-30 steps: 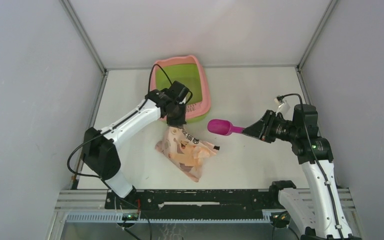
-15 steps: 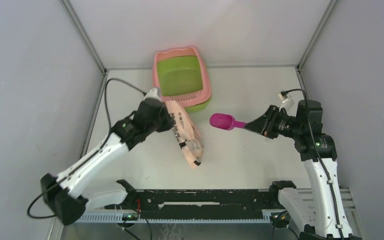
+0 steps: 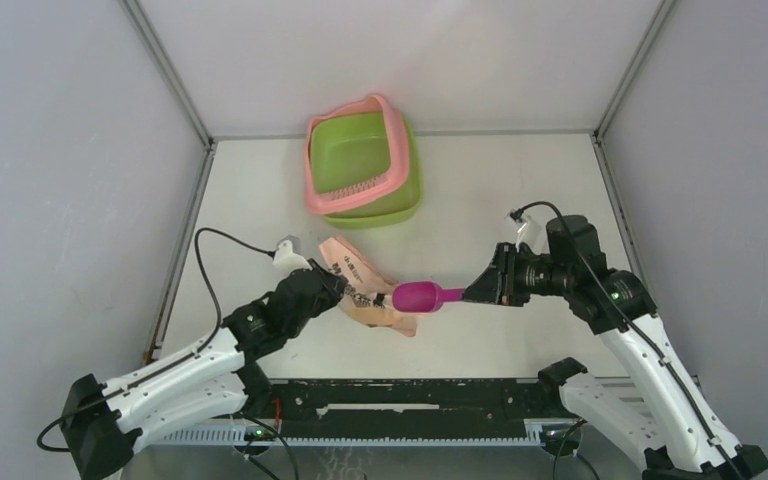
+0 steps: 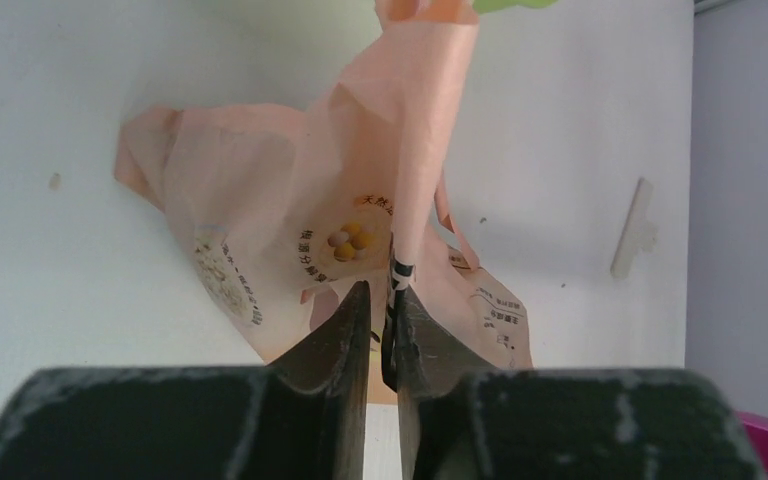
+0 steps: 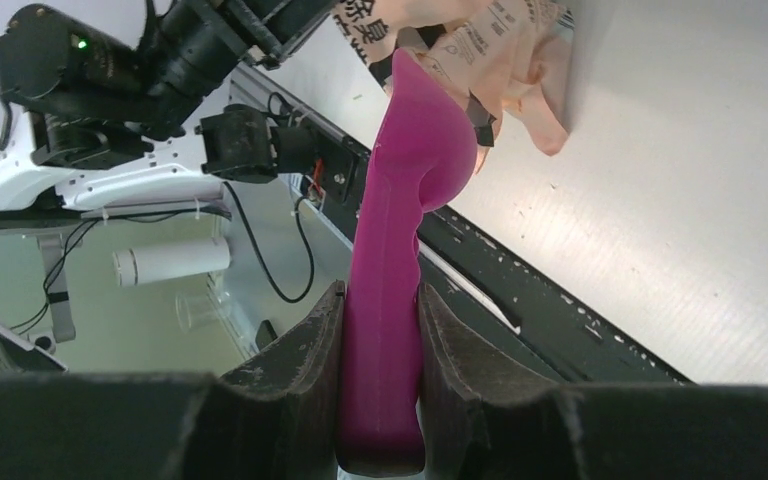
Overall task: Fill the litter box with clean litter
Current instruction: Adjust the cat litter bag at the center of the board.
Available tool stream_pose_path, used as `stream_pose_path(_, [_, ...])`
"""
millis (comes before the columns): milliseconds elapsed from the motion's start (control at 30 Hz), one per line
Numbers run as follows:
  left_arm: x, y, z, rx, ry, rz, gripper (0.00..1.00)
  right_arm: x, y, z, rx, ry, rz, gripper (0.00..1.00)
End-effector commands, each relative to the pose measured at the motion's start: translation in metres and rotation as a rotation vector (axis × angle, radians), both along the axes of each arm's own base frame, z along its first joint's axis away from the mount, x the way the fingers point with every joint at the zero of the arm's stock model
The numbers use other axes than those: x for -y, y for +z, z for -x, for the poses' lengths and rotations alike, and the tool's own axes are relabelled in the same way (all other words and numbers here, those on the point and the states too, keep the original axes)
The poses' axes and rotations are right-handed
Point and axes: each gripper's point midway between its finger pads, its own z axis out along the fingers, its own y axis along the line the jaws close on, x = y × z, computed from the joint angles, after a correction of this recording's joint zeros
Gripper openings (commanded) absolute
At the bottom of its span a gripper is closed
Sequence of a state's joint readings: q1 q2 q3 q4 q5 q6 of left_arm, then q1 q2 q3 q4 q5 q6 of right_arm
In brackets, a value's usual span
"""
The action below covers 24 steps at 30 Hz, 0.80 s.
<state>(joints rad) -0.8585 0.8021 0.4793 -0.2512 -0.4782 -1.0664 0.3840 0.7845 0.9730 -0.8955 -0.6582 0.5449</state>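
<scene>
The left gripper [image 4: 381, 300] sits at the left end of the peach-pink bag [image 3: 345, 262]. Its fingers are nearly together, pinching a folded edge of the bag that rises into the narrow slit between them. At the bag's right end, the right gripper [image 5: 380, 300] is clamped on the handle of the magenta scoop [image 3: 415, 297], whose bowl overlaps the bag's mouth. The litter box [image 3: 355, 150] stands close to the bag, farther back on the table [image 3: 520, 190], with its green basin facing up and its pink grid at the end nearer the bag.
</scene>
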Motion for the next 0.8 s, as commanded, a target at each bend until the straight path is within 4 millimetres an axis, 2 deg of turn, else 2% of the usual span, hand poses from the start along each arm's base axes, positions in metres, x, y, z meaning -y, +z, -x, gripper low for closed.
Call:
stream_pose_path(0, [-0.006, -0.008, 0.010, -0.014, 0.004, -0.004, 0.21, 0.010, -0.007, -0.002, 0.014, -0.064, 0.058, 0.00])
stream_pose_path(133, [-0.015, -0.019, 0.018, -0.025, 0.014, 0.000, 0.20, 0.012, -0.012, -0.004, 0.016, -0.071, 0.084, 0.00])
stream_pose_path(267, [-0.024, -0.025, 0.024, -0.023, 0.024, -0.001, 0.05, 0.011, -0.005, -0.009, 0.029, -0.072, 0.082, 0.00])
stream_pose_path(467, [-0.037, -0.029, 0.029, -0.024, 0.044, -0.022, 0.07, 0.002, 0.003, -0.013, 0.025, -0.026, 0.060, 0.00])
stream_pose_path(533, [-0.038, -0.029, 0.030, -0.023, 0.044, -0.027, 0.03, 0.001, 0.005, -0.016, 0.032, -0.027, 0.059, 0.00])
stream_pose_path(633, [-0.042, -0.031, 0.034, -0.039, 0.043, -0.041, 0.00, 0.001, 0.017, -0.035, 0.072, -0.066, 0.065, 0.00])
stream_pose_path(767, [-0.046, -0.032, 0.038, -0.055, 0.048, -0.048, 0.00, -0.002, 0.038, -0.080, 0.128, -0.142, 0.065, 0.00])
